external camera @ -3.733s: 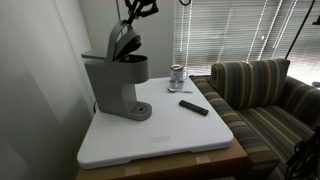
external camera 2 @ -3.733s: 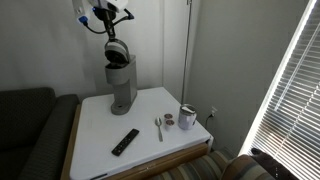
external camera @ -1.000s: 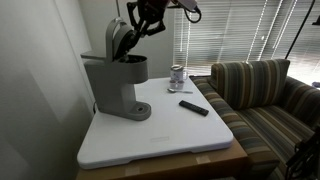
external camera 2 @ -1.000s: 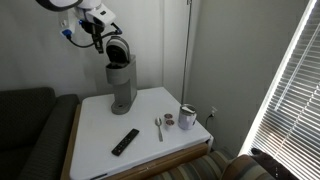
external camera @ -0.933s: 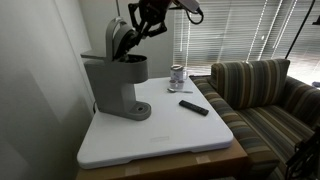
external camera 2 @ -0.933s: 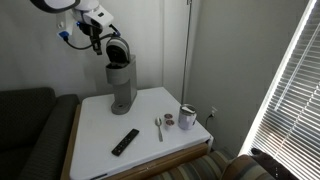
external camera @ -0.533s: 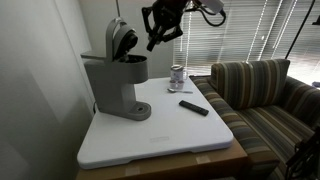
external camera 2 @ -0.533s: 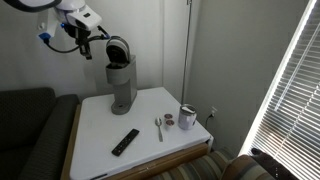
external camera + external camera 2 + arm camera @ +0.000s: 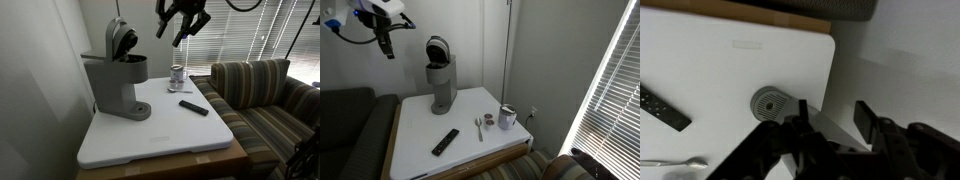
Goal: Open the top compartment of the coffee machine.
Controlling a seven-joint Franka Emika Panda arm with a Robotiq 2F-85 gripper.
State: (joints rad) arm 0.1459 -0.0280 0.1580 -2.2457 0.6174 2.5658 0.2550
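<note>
"Wrist view first: how does the gripper (image 9: 835, 125) stand?"

"Jaws about half open, nothing between them. It looks down on the white table (image 9: 730, 70), with the coffee machine's round drip base (image 9: 770, 102) below it, and a black remote (image 9: 662, 107) and a spoon (image 9: 675, 162) at the edge of the picture."

"And the coffee machine (image 9: 115, 85) itself?"

"In both exterior views it stands near the back corner of the table by the wall. The top compartment (image 9: 120, 40) is tipped up and back on its hinge, dark inner side showing (the round chamber faces out into the room)."

"Is the gripper touching it?"

"No. In an exterior view the gripper (image 9: 388, 45) hangs in the air well apart from the raised top compartment (image 9: 438, 48), at about the same height."

"Anything else on the table?"

"A small white cup (image 9: 507, 116) near the far edge, the spoon (image 9: 478, 127) beside it, the remote (image 9: 445, 141) toward the front. A striped couch (image 9: 255, 90) sits just beside the table."
</note>
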